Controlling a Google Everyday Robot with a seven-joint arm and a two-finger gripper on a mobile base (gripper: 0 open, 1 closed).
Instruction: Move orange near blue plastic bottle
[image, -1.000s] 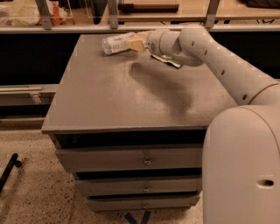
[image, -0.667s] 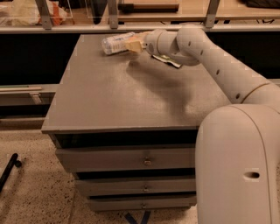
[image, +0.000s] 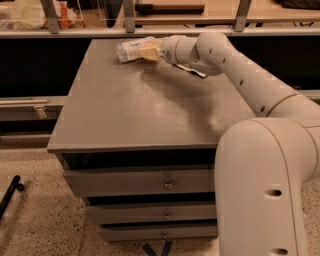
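Pincer (image: 150, 52) at rear, bottle (image: 131, 49) beside (lying flat)

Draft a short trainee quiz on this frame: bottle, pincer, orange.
1. True or false: the blue plastic bottle stands upright on the cabinet top.
2. Where is the pincer? A) at the far edge, right beside the bottle; B) at the front edge; C) down by the drawers.
3. Is the orange in plain view anywhere on the cabinet top?

Key: 1. False, it lies on its side. 2. A. 3. No, it does not show.
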